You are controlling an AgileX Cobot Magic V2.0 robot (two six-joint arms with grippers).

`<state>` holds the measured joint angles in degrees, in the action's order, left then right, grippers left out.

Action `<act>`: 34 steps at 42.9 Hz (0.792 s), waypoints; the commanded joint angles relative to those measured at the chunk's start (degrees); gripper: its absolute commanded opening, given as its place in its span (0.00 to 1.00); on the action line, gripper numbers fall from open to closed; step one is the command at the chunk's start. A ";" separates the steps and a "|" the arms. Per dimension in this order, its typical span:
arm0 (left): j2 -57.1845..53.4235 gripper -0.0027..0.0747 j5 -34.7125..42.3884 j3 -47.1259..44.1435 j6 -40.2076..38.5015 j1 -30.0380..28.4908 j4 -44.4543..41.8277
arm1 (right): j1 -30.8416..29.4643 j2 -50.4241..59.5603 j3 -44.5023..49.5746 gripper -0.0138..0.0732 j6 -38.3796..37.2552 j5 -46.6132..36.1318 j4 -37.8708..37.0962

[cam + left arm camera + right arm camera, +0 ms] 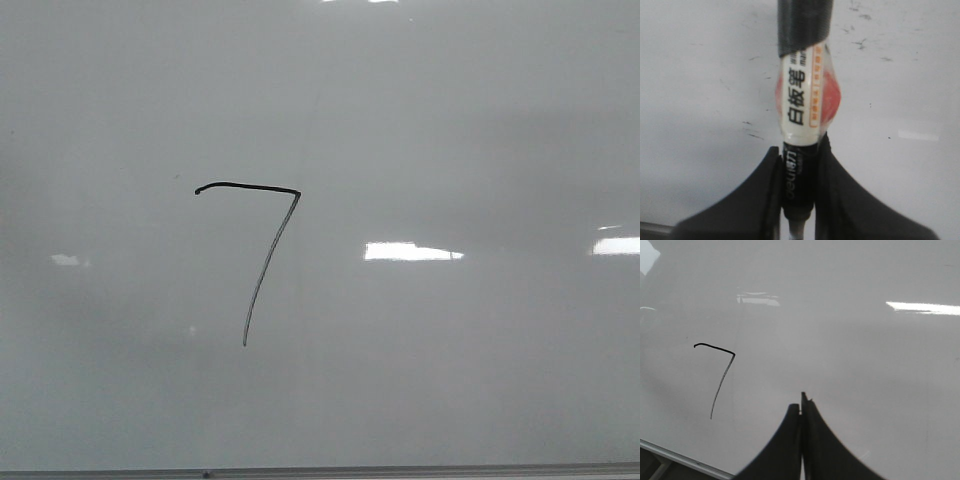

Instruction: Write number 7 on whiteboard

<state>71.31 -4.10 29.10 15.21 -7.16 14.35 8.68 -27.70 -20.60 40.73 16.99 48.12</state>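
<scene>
While the left pincer grips a "deli" marker, the right pincer sits closed.

"7" on whiteboard; marker "白板笔" (also "deli")

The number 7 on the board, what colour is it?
Black. The number 7 is a thin black line on the pale grey-white whiteboard, clearest in the front view.
</scene>
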 commanded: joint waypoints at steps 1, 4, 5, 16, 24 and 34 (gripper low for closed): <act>3.84 0.02 7.26 2.77 -0.52 3.02 0.51 | -0.29 -0.08 -1.50 0.09 -0.05 -2.70 1.36; 6.40 0.02 10.18 3.32 -0.52 4.89 -0.49 | -0.29 -0.08 -1.50 0.09 -0.05 -2.68 1.36; 7.05 0.02 11.31 3.43 -0.52 5.17 -1.04 | -0.29 -0.08 -1.50 0.09 -0.05 -2.68 1.36; 11.94 0.02 17.17 3.95 -0.52 5.02 -1.26 | -0.29 -0.08 -1.50 0.09 -0.05 -2.68 1.36; 13.38 0.04 17.42 3.95 -0.52 5.02 -1.26 | -0.29 -0.08 -1.50 0.09 -0.05 -2.68 1.36; 13.52 0.29 17.53 3.95 -0.52 5.02 -1.26 | -0.29 -0.08 -1.50 0.09 -0.05 -2.68 1.36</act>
<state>85.89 9.52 31.44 15.21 -2.25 12.84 8.68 -27.70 -20.60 40.65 16.99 48.12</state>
